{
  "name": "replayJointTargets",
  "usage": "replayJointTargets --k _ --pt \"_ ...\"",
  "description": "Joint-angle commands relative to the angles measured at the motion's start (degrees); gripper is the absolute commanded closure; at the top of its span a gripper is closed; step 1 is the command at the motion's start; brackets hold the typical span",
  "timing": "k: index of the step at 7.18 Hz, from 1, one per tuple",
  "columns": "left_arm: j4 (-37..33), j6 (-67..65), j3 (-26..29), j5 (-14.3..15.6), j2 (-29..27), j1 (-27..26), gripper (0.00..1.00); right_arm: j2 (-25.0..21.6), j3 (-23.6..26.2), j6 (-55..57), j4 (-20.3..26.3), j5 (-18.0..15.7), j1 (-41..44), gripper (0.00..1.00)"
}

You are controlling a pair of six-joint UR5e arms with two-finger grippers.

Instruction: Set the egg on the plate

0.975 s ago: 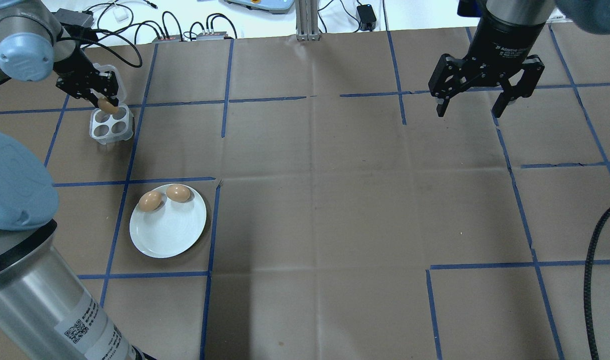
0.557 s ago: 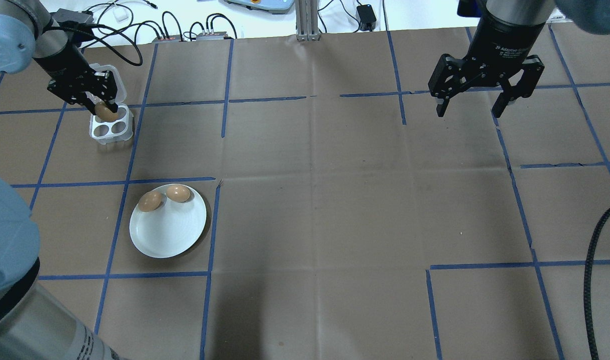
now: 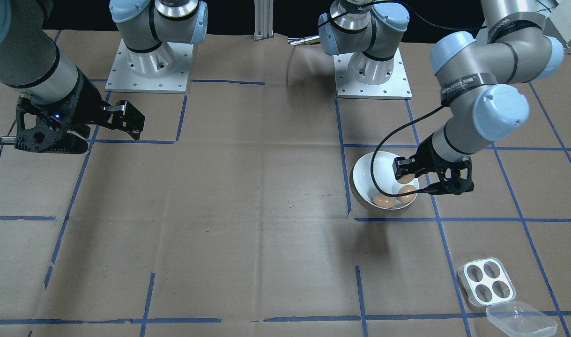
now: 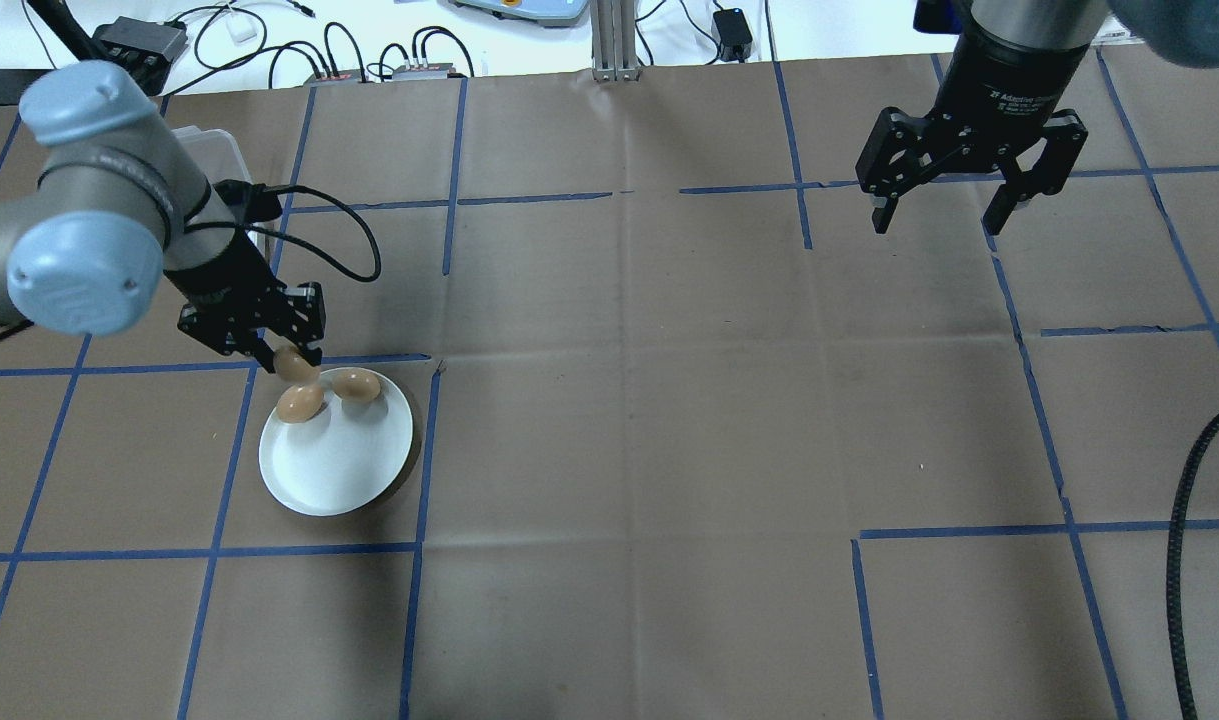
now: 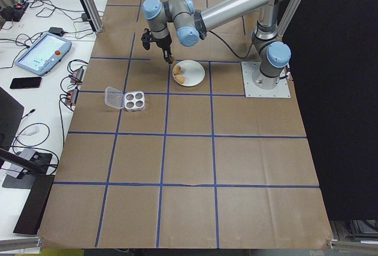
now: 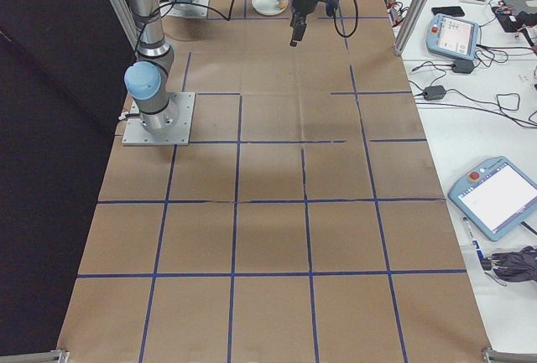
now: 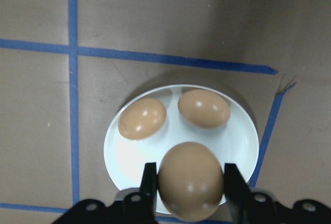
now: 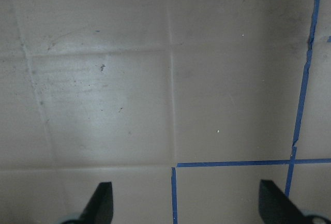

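Over the far rim of the round glossy white plate (image 4: 334, 465), my left gripper (image 4: 291, 362) pinches a smooth brown egg (image 7: 190, 180), carried here from the clear plastic four-hole egg tray (image 3: 486, 282), now empty. Two brown eggs (image 4: 300, 402) already lie on the plate. Judgement: moving further in over the plate's free part, lowering and release remain. My right gripper (image 4: 947, 212) hangs spread, well apart.
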Motion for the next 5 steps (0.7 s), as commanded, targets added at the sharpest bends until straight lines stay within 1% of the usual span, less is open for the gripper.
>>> replayJointTargets --k 1,2,3,4,5 --pt "13.48 0.58 -12.46 0.04 0.64 -0.08 0.63 0.0 0.0 0.0 0.0 0.01 0.0 0.0" --pt "13.43 0.76 -13.11 0.57 0.9 -0.08 0.15 0.0 0.0 0.0 0.0 0.01 0.0 0.0" --pt "13.34 0.85 -12.59 0.75 1.77 -0.08 0.01 0.0 0.0 0.0 0.0 0.01 0.0 0.0" --pt "12.56 0.77 -10.76 0.66 2.83 -0.08 0.01 0.0 0.0 0.0 0.0 0.01 0.0 0.0" --pt "9.51 0.68 -7.17 0.66 3.71 -0.17 0.0 0.08 0.0 0.0 0.0 -0.08 0.0 0.0"
